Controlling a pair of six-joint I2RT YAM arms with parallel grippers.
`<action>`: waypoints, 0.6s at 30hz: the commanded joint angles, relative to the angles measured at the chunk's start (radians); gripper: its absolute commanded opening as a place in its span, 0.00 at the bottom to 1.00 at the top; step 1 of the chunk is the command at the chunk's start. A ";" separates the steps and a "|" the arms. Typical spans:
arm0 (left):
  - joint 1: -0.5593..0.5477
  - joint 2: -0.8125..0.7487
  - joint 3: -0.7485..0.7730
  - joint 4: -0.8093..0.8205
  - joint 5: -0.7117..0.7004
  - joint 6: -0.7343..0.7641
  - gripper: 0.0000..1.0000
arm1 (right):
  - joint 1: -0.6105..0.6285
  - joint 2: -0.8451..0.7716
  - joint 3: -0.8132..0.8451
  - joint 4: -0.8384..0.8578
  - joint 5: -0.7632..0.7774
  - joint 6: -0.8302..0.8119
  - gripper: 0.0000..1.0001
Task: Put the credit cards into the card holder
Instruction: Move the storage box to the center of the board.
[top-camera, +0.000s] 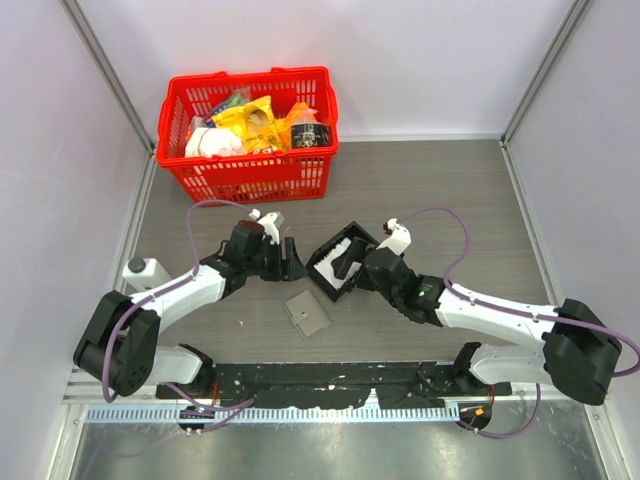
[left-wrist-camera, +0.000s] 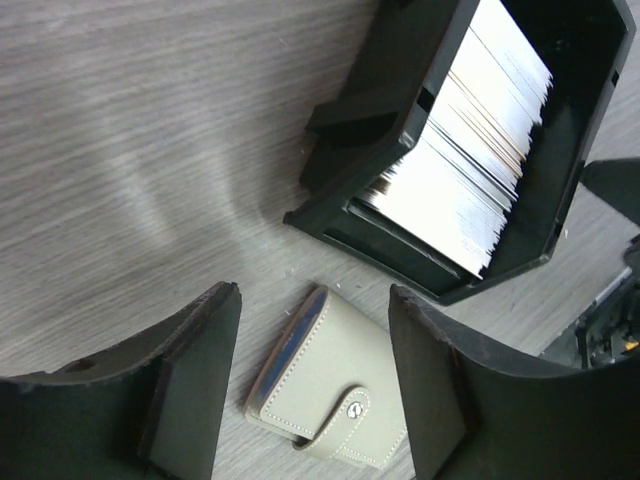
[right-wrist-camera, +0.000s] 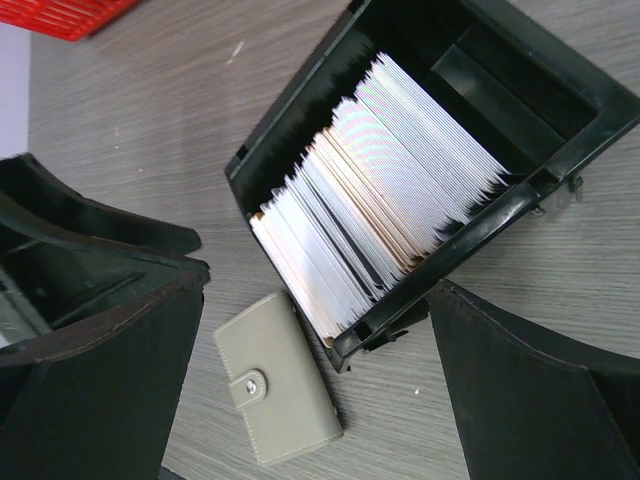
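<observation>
Just beside card holder (right-wrist-camera: 278, 392), black tray (right-wrist-camera: 298, 112)

SEEN FROM ABOVE: A grey, wood-grain tabletop (top-camera: 440, 200) forms the floor of a pale-walled enclosure. A plain white back wall (top-camera: 400, 50) meets it along a straight seam. The left wall (top-camera: 50, 160) and right wall (top-camera: 595, 150) slant inward with a faint lilac cast. A slim metal left strut (top-camera: 110, 75) and right strut (top-camera: 540, 70) run up the two rear corners. A red plastic basket (top-camera: 250, 178) of packaged goods stands near the back wall, left of centre. Along the near edge lie a brushed-metal strip (top-camera: 330, 455) and a white slotted cable duct (top-camera: 130, 412). The light is even and diffuse and the shadows are soft. In the left wrist view, a dull sheen streaks the tabletop's grain.
</observation>
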 joint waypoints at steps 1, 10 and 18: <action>-0.001 -0.011 -0.010 0.011 0.085 -0.007 0.59 | -0.004 -0.076 0.021 -0.036 0.045 -0.033 1.00; -0.001 0.089 -0.004 0.077 0.011 -0.039 0.49 | -0.003 -0.151 0.015 -0.076 0.071 -0.044 1.00; -0.003 0.210 0.028 0.195 0.037 -0.104 0.41 | -0.003 -0.169 0.012 -0.093 0.074 -0.045 1.00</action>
